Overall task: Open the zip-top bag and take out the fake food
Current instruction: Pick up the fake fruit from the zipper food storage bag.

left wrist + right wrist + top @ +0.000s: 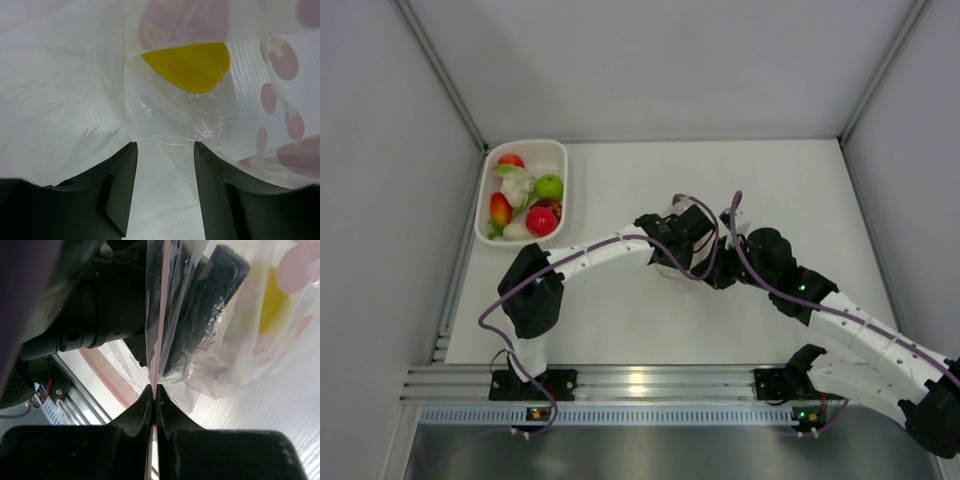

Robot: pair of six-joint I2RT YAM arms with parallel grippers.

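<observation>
- While both arms meet over the middle of the white table (620,320), the clear, crinkly plastic zip-top bag (200,360) hangs upright between their two tools.
- The bag's pink zip strip (162,315) runs as a thin straight line up from the right gripper (154,394).
- Right gripper: smooth black wedge-shaped fingers are clenched on the zip-strip edge of the bag. The film is pinched flat between the tips, with no gap seen.
- Left gripper (164,175): matte black fingers are spread apart and released, grasping nothing. Wrinkled film lies ahead of them.
- In the right wrist view, one black finger of the left tool shows through the clear film. Whether it sits inside the bag or behind it, I cannot tell.
- Bag film: thin and glossy, with sharp creases catching the light. It is printed with dull pink round dots (282,60).
- One glossy, rounded yellow plastic fake food piece (187,67) is seen through the film ahead of the left fingers, apart from them.
- A white plastic basket (534,144), a rounded rectangle, sits at the far left corner of the table, well apart from the bag.
- The basket holds a round green fruit (549,186), a round red fruit (541,221), an orange-red piece (501,209) and a white radish (517,190) with a green leaf, all shiny.
</observation>
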